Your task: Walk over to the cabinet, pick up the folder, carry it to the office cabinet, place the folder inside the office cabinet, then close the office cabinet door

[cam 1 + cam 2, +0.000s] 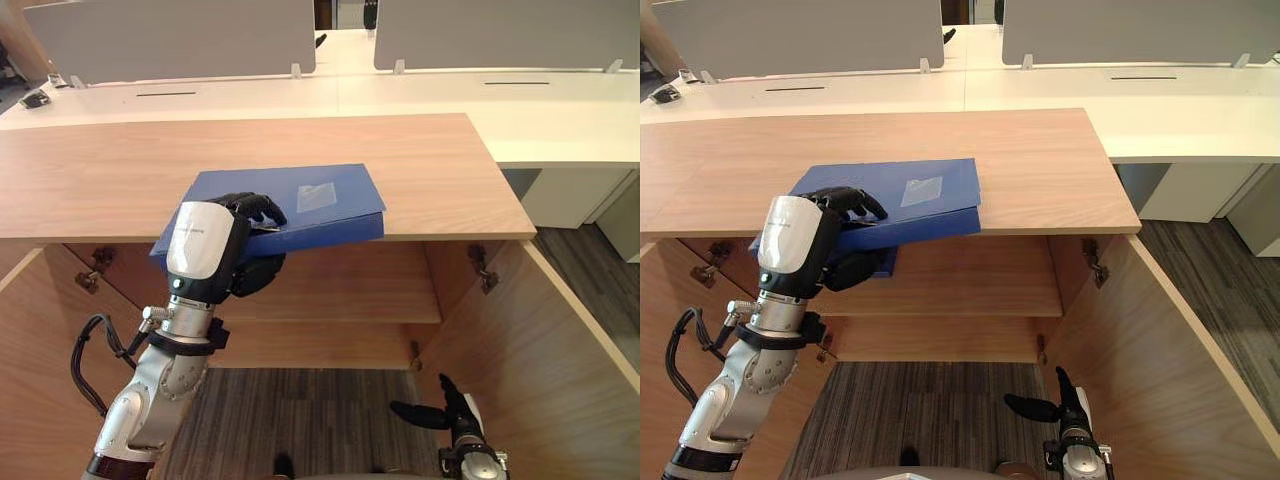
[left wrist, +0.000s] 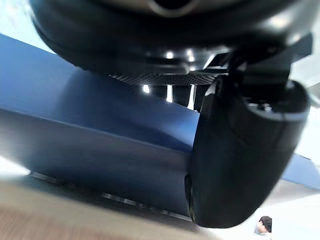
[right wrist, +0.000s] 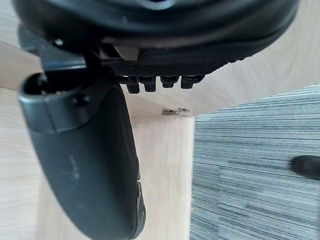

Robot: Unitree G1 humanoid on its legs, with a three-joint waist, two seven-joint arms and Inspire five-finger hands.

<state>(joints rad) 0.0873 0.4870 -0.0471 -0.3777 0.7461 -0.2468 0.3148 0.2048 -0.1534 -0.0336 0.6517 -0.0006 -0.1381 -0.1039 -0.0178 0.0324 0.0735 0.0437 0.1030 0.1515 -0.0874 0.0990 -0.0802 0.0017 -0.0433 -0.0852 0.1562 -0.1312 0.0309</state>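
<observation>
Folder (image 1: 320,205), blue and flat, is seen held tilted up off the wooden top surface (image 1: 420,170) of the office cabinet, with its 7 o'clock corner jutting out past the front edge of that surface. A small clear pocket (image 1: 317,195) is fixed on its cover. The overhanging corner is gripped by the left robot hand (image 1: 240,250): the dark fingers (image 1: 258,208) are curled down onto the cover, and the thumb (image 2: 240,150) is tucked beneath. In the left wrist view the thumb appears to be pressed against the folder's underside, though the contact itself is not plainly shown. The folder is borne by the hand, its far end pointed toward 2 o'clock.

Below the surface the cabinet is open. One door (image 1: 560,340) is swung out at 4 o'clock and the other door (image 1: 30,350) at 8 o'clock, and metal hinges (image 1: 480,265) are seen at the inner walls. A wooden shelf (image 1: 350,305) is set inside, just under the folder's overhang.

The right robot hand (image 1: 450,405) is held low at 5 o'clock, near the inner face of the right door and over the grey carpet (image 1: 300,410). Its fingers are stretched out loosely and nothing is held in it.

At 12 o'clock, beyond the cabinet, white desks (image 1: 450,95) with grey partition screens (image 1: 170,35) are ranged.
</observation>
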